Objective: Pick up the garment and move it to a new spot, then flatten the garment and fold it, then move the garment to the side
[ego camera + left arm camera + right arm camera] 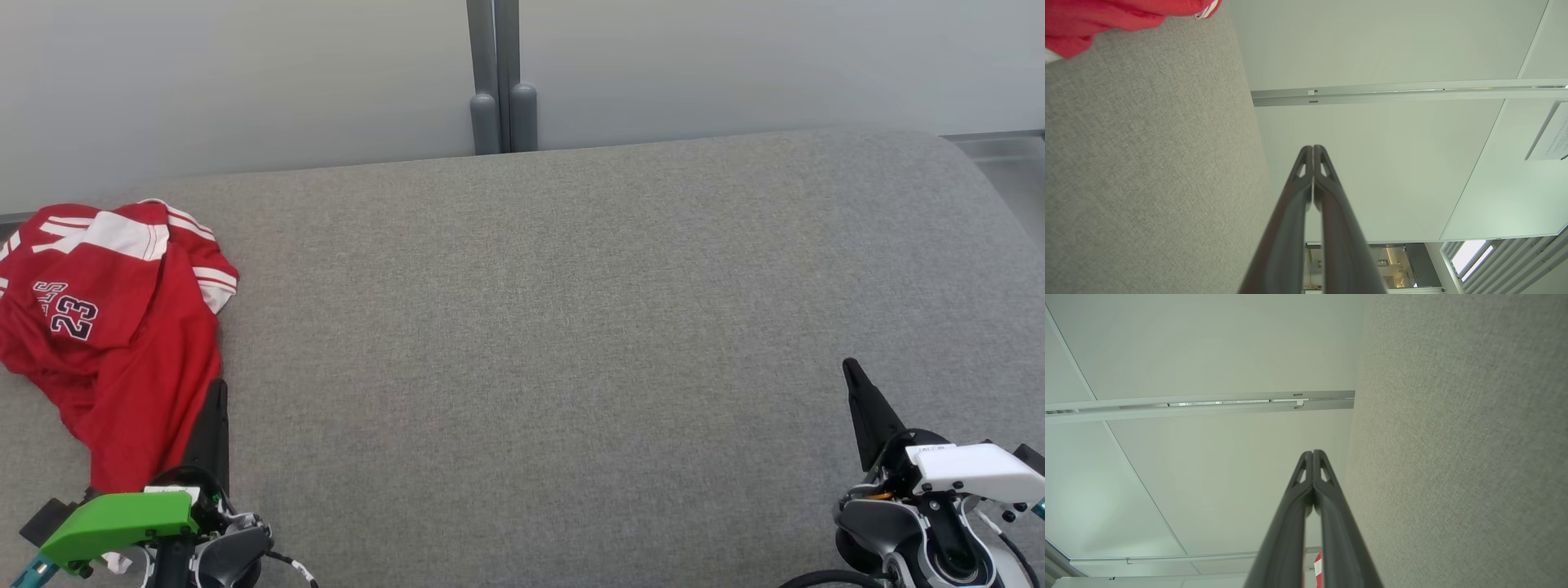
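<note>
The garment (114, 327) is a red jersey with white striped sleeves and the number 23, lying crumpled at the far left of the grey fabric surface (539, 327). My left gripper (217, 386) rests at the lower left, shut, its dark fingers alongside the jersey's lower right edge; whether they touch the cloth I cannot tell. In the left wrist view the shut gripper (1313, 148) holds nothing, and the garment (1106, 18) lies at the top left. My right gripper (849, 365) is shut and empty at the lower right, far from the jersey. Its shut tips (1313, 452) point past the surface edge.
A pale wall runs behind the grey surface, with a grey double post (501, 82) at its middle. The surface's rounded right corner (971, 163) drops off toward a glossy floor strip. A small patch of red and white cloth (1318, 565) peeks beside the right fingers.
</note>
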You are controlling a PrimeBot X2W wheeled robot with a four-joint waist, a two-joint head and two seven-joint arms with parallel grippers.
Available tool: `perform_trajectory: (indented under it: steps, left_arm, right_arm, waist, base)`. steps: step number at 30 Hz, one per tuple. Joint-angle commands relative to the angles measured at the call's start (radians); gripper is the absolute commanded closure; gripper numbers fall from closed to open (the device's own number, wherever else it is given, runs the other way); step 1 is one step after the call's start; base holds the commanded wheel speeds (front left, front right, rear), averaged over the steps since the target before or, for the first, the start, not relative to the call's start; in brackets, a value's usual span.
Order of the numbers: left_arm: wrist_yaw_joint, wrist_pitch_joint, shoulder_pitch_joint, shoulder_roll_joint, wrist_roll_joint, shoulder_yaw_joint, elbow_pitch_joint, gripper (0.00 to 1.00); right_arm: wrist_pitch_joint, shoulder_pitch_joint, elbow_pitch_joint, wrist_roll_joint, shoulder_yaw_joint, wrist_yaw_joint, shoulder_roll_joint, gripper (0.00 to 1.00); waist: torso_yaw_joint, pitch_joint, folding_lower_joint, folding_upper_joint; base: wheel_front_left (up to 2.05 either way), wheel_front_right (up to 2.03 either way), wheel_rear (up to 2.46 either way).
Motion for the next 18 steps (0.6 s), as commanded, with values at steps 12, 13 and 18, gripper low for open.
perform_trajectory:
  steps: [12,13,18]
  left_arm:
    - [0.001,0.001,-0.009,0.001,-0.002,0.002,-0.003,1.0]
    - [0.001,0.001,-0.009,0.001,-0.002,0.002,-0.003,1.0]
    - [0.0,-0.001,0.012,-0.004,0.0,-0.002,0.019,0.0]
  right_arm:
    - [-0.001,-0.01,-0.004,0.006,0.001,0.0,-0.004,1.0]
    - [-0.001,-0.01,-0.004,0.006,0.001,0.0,-0.004,1.0]
    - [-0.001,0.013,0.017,0.0,0.001,0.0,0.006,0.0]
  waist:
    - [0.0,0.0,0.0,0.0]
    - [0.0,0.0,0.0,0.0]
    - [0.0,0.0,0.0,0.0]
  base:
    - [0.0,0.0,0.0]
    - [0.0,0.0,0.0]
    - [0.0,0.0,0.0]
